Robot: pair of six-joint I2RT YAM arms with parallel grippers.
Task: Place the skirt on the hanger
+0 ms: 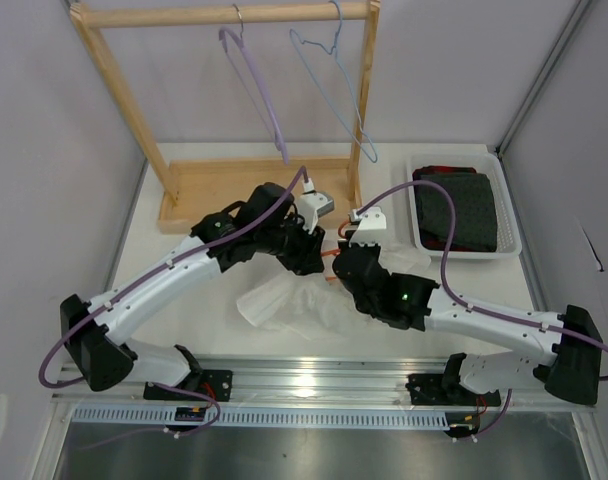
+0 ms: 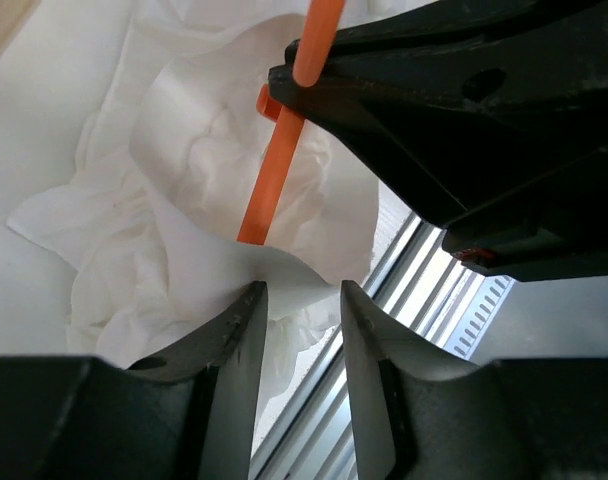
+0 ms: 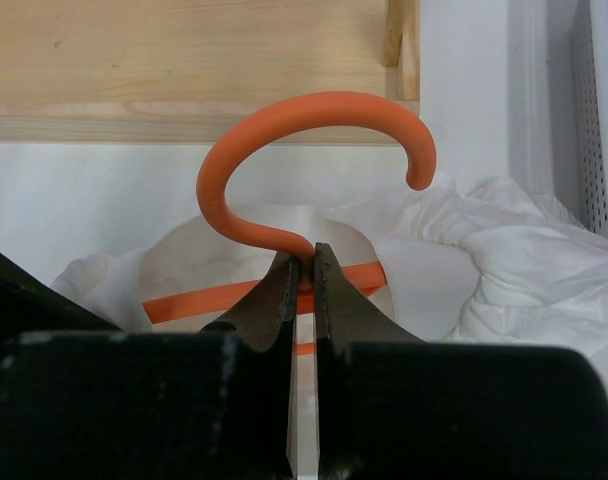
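The white skirt (image 1: 289,305) lies crumpled on the table between the arms. My right gripper (image 1: 342,258) is shut on the neck of the orange hanger (image 3: 284,130), just below its hook, and holds it upright over the skirt (image 3: 504,260). The hanger's bar (image 2: 274,180) passes into the skirt's opening (image 2: 214,150). My left gripper (image 2: 299,292) is open, its tips at the raised edge of the skirt with thin fabric just between them. In the top view the left gripper (image 1: 309,250) sits close beside the right one; most of the hanger is hidden there.
A wooden rack (image 1: 224,14) stands at the back with a lilac hanger (image 1: 259,85) and a pale blue wire hanger (image 1: 334,90). A white basket (image 1: 512,225) holding dark cloth (image 1: 459,210) is at the right. A metal rail (image 1: 314,375) runs along the near edge.
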